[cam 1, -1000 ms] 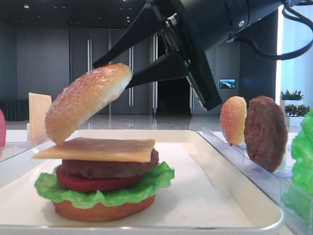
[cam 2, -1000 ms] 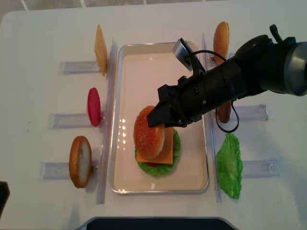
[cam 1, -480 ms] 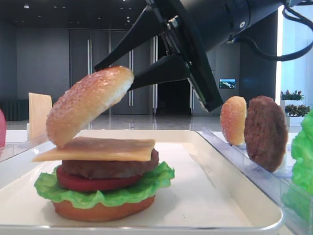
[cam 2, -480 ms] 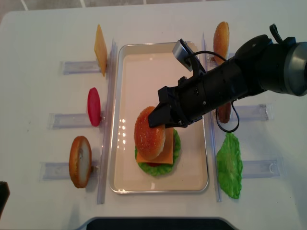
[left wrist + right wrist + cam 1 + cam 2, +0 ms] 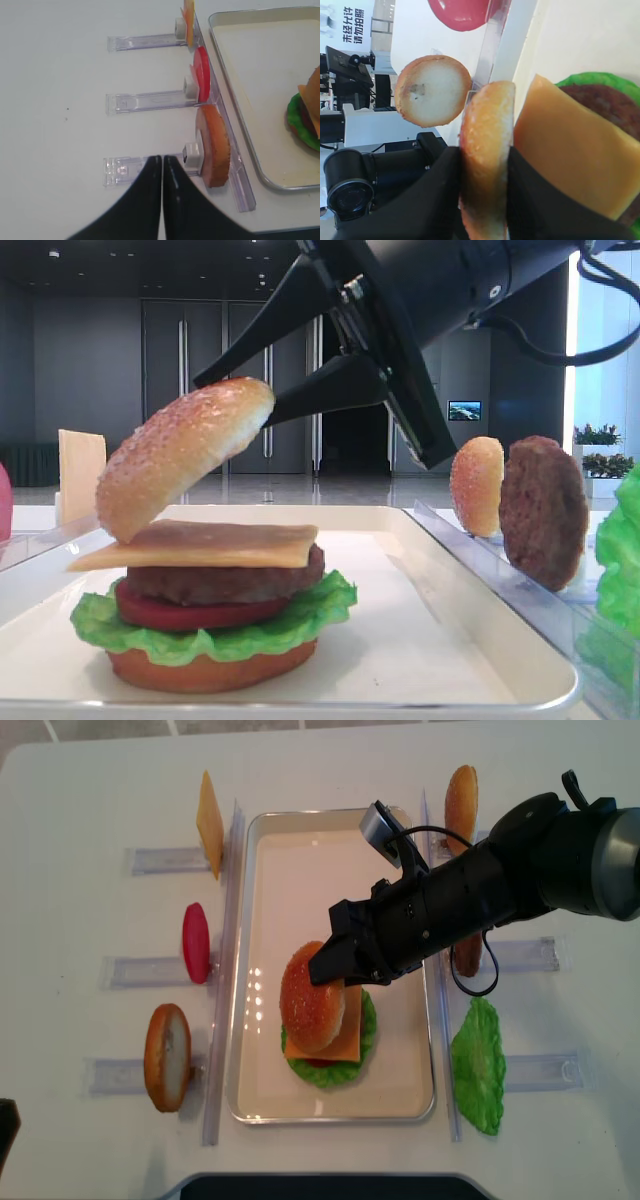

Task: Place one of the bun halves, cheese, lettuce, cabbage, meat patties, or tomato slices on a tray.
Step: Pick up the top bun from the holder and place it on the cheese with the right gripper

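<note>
My right gripper (image 5: 268, 405) is shut on a seeded golden bun half (image 5: 180, 455), which hangs tilted with its low edge on the cheese (image 5: 200, 545). That cheese tops a stack of meat patty (image 5: 225, 580), tomato slice (image 5: 190, 612), lettuce (image 5: 215, 635) and a flat bottom bun (image 5: 210, 670) on the white tray (image 5: 450, 640). From above, the gripper (image 5: 325, 970) reaches in from the right over the stack. In the right wrist view the black fingers (image 5: 445, 200) press both faces of the bun half (image 5: 487, 150). My left gripper (image 5: 161, 158) is shut and empty beside a rack.
Clear racks flank the tray (image 5: 300, 850). On the left stand a cheese slice (image 5: 209, 823), a tomato slice (image 5: 196, 942) and a bun (image 5: 167, 1056). On the right are a bun (image 5: 461, 805), a patty (image 5: 543, 510) and a lettuce leaf (image 5: 478, 1065).
The bun half has crept slightly right and down with the right gripper until its low edge meets the cheese. Nothing else has moved.
</note>
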Robot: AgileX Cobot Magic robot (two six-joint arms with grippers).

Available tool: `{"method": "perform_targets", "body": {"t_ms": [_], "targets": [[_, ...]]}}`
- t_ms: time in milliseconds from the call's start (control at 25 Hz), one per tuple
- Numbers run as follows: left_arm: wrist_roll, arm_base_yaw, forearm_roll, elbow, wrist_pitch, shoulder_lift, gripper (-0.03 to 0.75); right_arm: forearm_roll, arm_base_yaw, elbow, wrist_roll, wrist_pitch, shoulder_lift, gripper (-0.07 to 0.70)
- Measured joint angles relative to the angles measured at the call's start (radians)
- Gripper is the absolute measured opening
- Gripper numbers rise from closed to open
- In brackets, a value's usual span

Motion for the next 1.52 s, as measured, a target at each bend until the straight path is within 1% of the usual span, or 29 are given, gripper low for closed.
{"method": "perform_targets", "body": {"t_ms": [480,720,880,1200,1320,1520], "targets": [[0.0,0.0,0.001,0.0,0.0,0.0,-0.007,0.0,0.0,0.0,0.0,-0.001,0.0,0.224],[0.0,0.0,0.01,0.0,0.0,0.0,-0.007,-0.011,0.0,0.0,0.0,-0.006,0.0,0.334],[0.0,0.0,0.014,0.0,0.0,0.0,-0.007,-0.03,0.0,0.0,0.0,-0.006,0.0,0.392],[0.0,0.0,0.014,0.0,0.0,0.0,-0.007,-0.068,0.0,0.0,-0.001,-0.006,0.0,0.568],[0.0,0.0,0.014,0.0,0.0,0.0,-0.007,-0.096,0.0,0.0,0.012,-0.006,0.0,0.596],[0.0,0.0,0.014,0.0,0.0,0.0,-0.007,-0.142,0.0,0.0,0.04,-0.006,0.0,0.609]]}}
